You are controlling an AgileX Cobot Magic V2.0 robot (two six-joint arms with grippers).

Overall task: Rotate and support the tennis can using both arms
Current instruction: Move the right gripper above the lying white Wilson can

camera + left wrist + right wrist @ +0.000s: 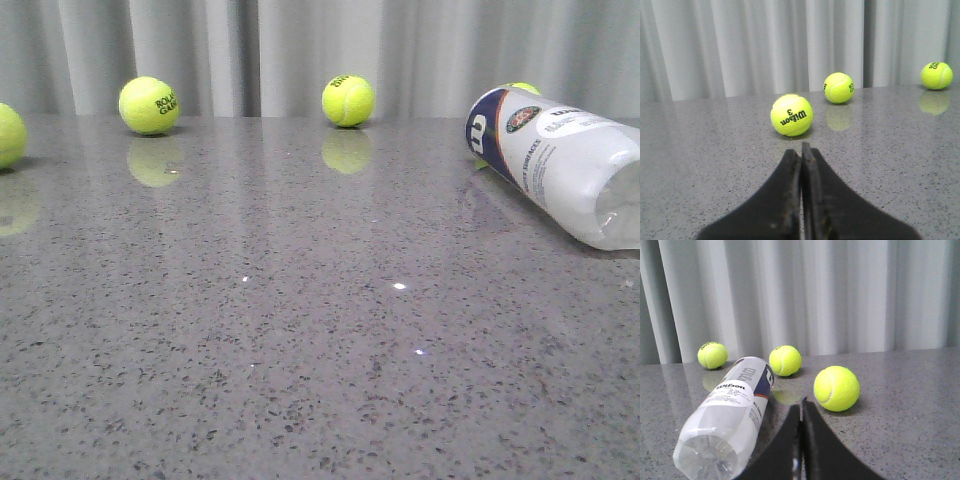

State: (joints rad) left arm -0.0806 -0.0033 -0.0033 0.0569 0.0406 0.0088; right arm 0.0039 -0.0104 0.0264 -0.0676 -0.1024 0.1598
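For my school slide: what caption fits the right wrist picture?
Closed right gripper faces a tennis can lying on its side among three tennis balls.

Bright, even overhead light; the glossy table (300, 350) mirrors the tennis balls (149, 105) and shows small glare specks; focus stays sharp.

Grey speckled stone-look surface (300, 380), glossy with small bright light glints and faint reflections, running to a far backdrop of pale grey-white pleated curtain (260, 50) across the whole width, soft even lighting.
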